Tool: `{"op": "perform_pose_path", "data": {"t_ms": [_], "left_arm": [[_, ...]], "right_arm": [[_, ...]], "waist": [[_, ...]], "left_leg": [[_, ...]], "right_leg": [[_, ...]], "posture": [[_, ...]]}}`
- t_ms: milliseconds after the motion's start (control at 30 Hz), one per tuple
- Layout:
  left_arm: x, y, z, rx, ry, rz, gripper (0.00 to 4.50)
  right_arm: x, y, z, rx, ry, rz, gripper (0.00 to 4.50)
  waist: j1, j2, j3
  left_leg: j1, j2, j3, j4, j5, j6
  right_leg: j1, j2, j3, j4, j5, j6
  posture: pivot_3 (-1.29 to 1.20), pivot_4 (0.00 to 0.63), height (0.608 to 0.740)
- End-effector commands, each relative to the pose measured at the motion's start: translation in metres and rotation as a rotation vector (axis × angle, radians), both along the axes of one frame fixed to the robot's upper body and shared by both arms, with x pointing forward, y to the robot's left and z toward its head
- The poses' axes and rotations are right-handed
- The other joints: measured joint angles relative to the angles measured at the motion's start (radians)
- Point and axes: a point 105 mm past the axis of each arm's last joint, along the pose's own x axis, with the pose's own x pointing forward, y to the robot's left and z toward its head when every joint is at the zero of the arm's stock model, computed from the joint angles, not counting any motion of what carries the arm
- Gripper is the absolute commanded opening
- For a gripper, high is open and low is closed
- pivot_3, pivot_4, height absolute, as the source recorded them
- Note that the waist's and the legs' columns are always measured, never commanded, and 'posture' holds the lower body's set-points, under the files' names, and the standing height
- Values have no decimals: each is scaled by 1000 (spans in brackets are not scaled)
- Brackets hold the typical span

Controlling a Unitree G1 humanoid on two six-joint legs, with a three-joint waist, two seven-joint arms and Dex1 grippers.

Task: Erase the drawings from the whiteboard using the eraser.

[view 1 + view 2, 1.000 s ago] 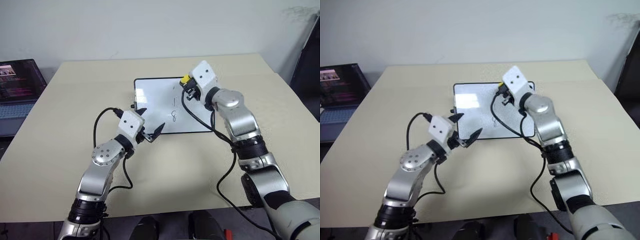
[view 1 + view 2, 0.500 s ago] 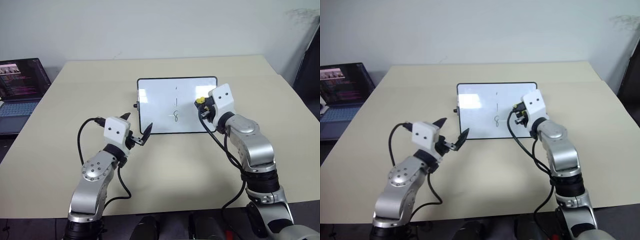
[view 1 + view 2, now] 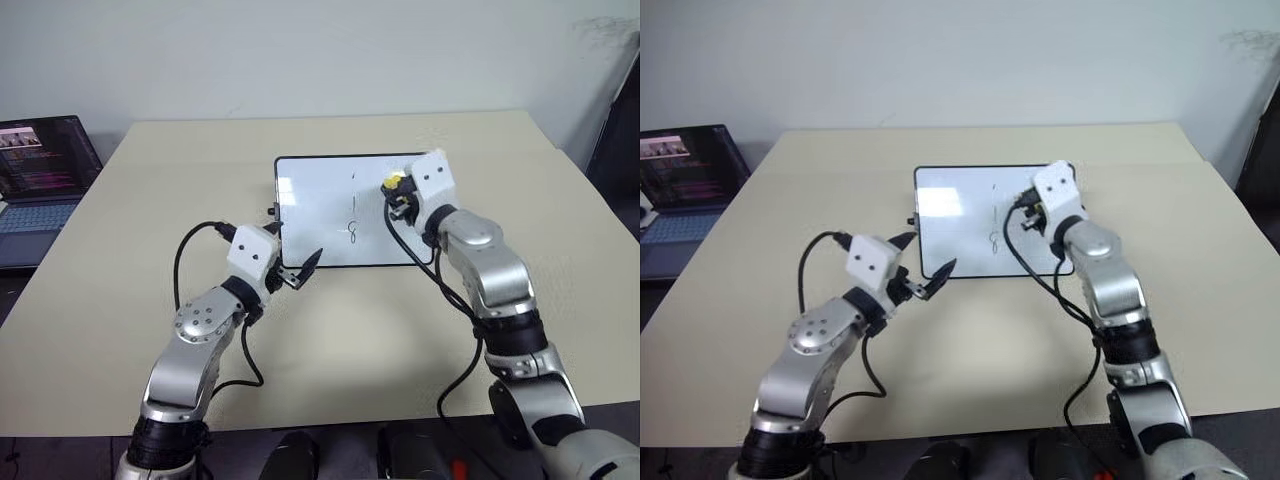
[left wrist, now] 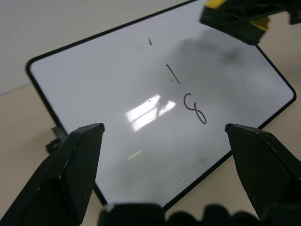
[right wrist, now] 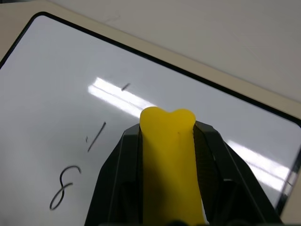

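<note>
1. The eraser (image 5: pixel 168 160) is a soft yellow sponge block, and it looks light. The right gripper (image 3: pixel 399 192) has its jaws clamped on the block's two flanks, and the sponge pinches in between the black fingers (image 5: pixel 117 179). A flank grip like this should keep the wiping face free. Squeezing harder would only deform it.
2. The eraser hovers over the right part of the board (image 3: pixel 310 200), just right of the drawings (image 3: pixel 352 210): a short tick, a slanted stroke and an "8" in a column.
3. The left gripper (image 3: pixel 292 266) sits at the board's near left corner, jaws wide apart and holding nothing.
4. The board is glossy, stiff and thin, and looks light enough to slide under a wipe. Pressing on its black frame would steady it.
5. The board lies flat mid-bench (image 3: pixel 120 270), a smooth beige top. A plain pale wall stands behind it. An open laptop (image 3: pixel 40 180) sits off to the left, well apart.
</note>
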Motion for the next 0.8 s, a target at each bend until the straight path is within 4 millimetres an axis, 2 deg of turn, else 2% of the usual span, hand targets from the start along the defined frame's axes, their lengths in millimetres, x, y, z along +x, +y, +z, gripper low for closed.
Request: {"op": "perform_pose_path", "data": {"t_ms": [33,133,433,567,800], "left_arm": [[6,-1,10,28,-51,-16,4500],[9,-2,15,22,-64,-17,4500],[8,2,13,32,-62,-9,4500],[8,3,13,34,-61,-5,4500],[5,-2,12,25,-60,-7,4500]], "right_arm": [[8,17,16,-21,-88,52,1144],[15,31,15,-32,-91,90,1144],[26,52,15,-83,-122,154,1144],[32,54,18,-91,-134,154,1144],[46,45,16,-128,-119,84,1144]], "waist": [[-1,0,0],[-2,0,0],[-3,0,0],[-2,0,0],[-4,0,0]], "left_leg": [[0,0,0,0,0,0],[0,0,1,0,1,-1],[-1,1,0,-1,1,-1],[-1,0,0,0,1,-1],[-1,1,-1,-1,1,-1]], "right_leg": [[0,0,0,0,0,0],[-1,0,1,-1,0,0],[-1,-1,1,-1,0,0],[-1,-1,1,-1,0,0],[-2,-1,1,-1,0,0]], "posture": [[0,150,740],[0,150,740],[0,150,740],[0,150,740],[0,150,740]]}}
